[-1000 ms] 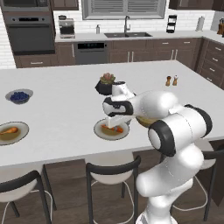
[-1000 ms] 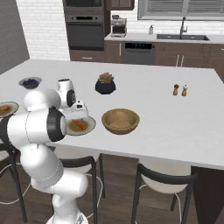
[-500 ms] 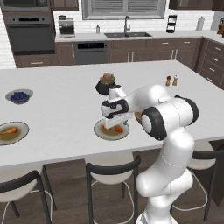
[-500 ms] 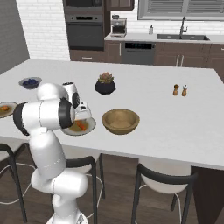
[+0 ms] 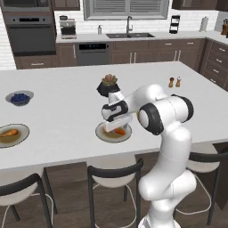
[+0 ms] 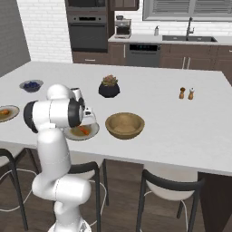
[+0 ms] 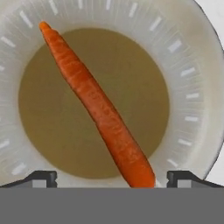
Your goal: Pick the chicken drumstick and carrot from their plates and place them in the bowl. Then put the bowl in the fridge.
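Hovering our wide-open gripper (image 7: 112,177) over the plate (image 7: 192,87), we see the carrot (image 7: 98,107) cut off below; the bowl (image 6: 125,125) sits beside.

On the island counter (image 6: 190,131), the carrot (image 7: 98,109) lies in its plate (image 6: 93,132) near the front edge, with the wooden bowl (image 6: 125,125) just to its right. The plant pot (image 6: 109,87) stands behind them. The drumstick (image 5: 9,132) lies on a second plate (image 5: 20,136) toward the counter's left end, the blueberry bowl (image 5: 19,97) behind it.
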You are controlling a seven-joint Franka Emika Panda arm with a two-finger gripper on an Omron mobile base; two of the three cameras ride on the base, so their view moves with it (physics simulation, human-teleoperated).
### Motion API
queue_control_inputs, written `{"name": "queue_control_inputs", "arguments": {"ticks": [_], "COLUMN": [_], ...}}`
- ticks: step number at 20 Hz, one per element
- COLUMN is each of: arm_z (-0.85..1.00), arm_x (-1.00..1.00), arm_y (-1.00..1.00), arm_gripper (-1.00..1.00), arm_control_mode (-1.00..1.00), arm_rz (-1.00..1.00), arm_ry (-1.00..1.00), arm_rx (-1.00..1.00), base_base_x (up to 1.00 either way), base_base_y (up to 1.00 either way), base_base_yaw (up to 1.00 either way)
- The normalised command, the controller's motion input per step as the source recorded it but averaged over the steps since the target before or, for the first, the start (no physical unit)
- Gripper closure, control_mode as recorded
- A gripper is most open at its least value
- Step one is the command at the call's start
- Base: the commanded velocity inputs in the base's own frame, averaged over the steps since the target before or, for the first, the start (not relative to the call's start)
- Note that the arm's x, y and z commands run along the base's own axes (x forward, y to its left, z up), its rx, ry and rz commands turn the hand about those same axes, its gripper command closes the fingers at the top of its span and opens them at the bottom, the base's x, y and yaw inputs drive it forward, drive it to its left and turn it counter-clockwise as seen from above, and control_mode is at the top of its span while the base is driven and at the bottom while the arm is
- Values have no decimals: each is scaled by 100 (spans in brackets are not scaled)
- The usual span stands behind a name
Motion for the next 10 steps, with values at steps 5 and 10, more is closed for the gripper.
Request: {"name": "queue_control_inputs", "arguments": {"ticks": [5, 10], "arm_z": [-40, -24], "arm_x": [4, 20], "arm_y": [0, 0], "arm_gripper": [-100, -100], "arm_control_mode": [-100, -100], "arm_rz": [-1, 0], "arm_ry": [0, 0], "arm_rx": [0, 0], "base_base_x": [0, 0], "base_base_y": [0, 0], "base_base_yaw": [0, 0]}}
